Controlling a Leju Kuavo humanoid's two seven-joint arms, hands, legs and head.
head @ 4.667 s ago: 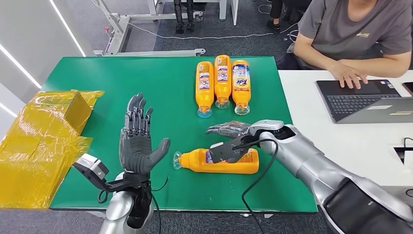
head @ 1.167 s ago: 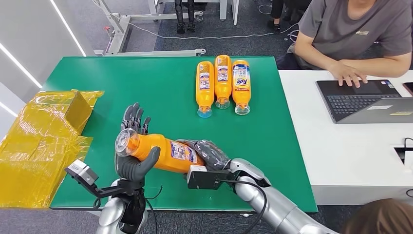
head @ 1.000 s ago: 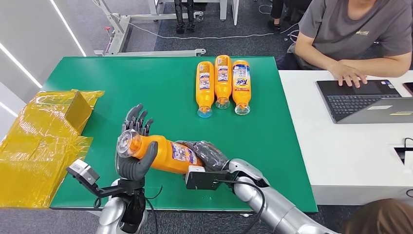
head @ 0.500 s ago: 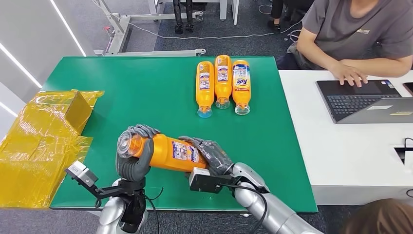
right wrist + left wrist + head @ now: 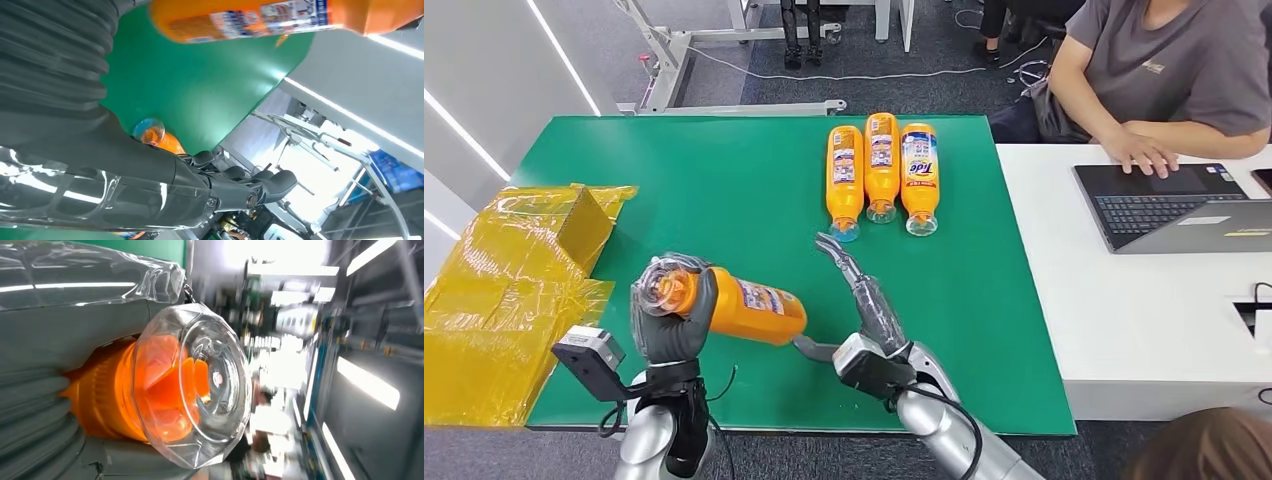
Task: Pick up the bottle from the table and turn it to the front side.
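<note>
With the left hand gripping the bottle by its neck above the table at 7 o'clock and the right hand spread empty beside it, rotate slowly until the front label faces up.

The left hand wraps the neck of the orange detergent bottle, hiding the shoulder below its clear cap; the bottle's label print is too small to read. In the left wrist view the room behind the cap is blurred. The seated person is cut off by the head view's top edge.
</note>
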